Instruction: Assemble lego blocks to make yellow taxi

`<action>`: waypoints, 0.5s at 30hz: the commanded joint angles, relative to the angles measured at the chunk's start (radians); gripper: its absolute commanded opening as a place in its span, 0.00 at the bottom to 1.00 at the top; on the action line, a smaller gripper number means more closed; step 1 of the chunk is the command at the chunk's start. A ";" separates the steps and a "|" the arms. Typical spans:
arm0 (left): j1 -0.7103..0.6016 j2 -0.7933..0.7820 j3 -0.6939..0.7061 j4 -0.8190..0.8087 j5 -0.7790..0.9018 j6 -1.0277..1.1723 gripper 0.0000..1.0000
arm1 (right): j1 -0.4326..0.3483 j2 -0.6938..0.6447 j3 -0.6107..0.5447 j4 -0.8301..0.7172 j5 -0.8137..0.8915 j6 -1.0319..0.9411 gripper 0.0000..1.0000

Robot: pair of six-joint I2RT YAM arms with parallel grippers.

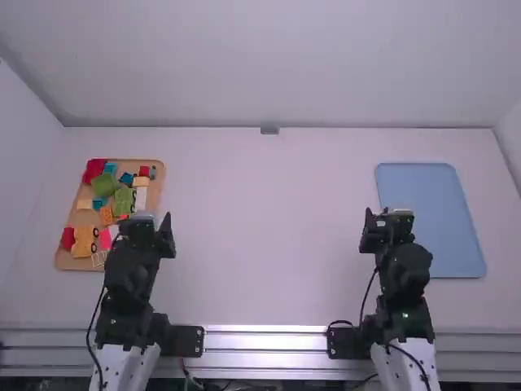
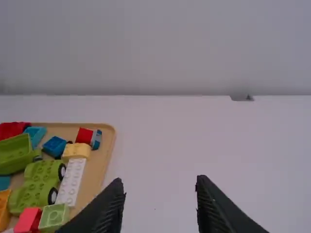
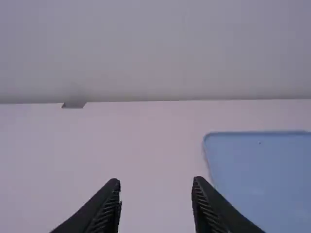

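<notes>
My left gripper (image 1: 146, 221) is by the right edge of the brown tray (image 1: 155, 259); in the left wrist view my left gripper (image 2: 159, 182) stands open with nothing held. On the tray are lego pieces: a yellow-orange wheeled base (image 1: 83, 242), a light yellow brick (image 2: 76, 151), a white studded plate (image 2: 71, 182), green wheeled bases (image 2: 33, 194), red bricks and blue ones. My right gripper (image 1: 389, 218) is beside the blue tray's left edge; in the right wrist view my right gripper (image 3: 156, 183) is open and holds nothing.
The blue tray (image 1: 431, 216) lies flat at the table's right side. A small grey block (image 1: 269, 129) sits at the table's back edge, against the wall. White walls bound the table at the back and sides.
</notes>
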State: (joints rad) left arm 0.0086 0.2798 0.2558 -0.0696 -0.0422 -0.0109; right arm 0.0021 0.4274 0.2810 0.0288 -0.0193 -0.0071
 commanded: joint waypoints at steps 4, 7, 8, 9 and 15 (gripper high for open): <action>0.015 0.069 0.089 -0.020 -0.060 -0.036 0.51 | 0.008 0.106 0.109 0.015 -0.012 -0.006 0.51; 0.018 0.117 0.145 -0.054 -0.077 -0.063 0.59 | 0.009 0.189 0.164 0.023 -0.038 -0.008 0.59; 0.019 0.125 0.158 -0.066 -0.080 -0.069 0.60 | 0.010 0.203 0.174 0.024 -0.047 -0.009 0.60; 0.021 0.136 0.176 -0.085 -0.083 -0.071 0.62 | 0.010 0.222 0.187 0.027 -0.054 -0.008 0.62; 0.032 0.226 0.352 -0.299 -0.214 -0.184 0.73 | 0.013 0.348 0.276 0.046 -0.083 -0.011 0.73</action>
State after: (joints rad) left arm 0.0231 0.4759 0.5175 -0.3111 -0.1574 -0.1158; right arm 0.0067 0.7361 0.4923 0.0643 -0.0803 -0.0113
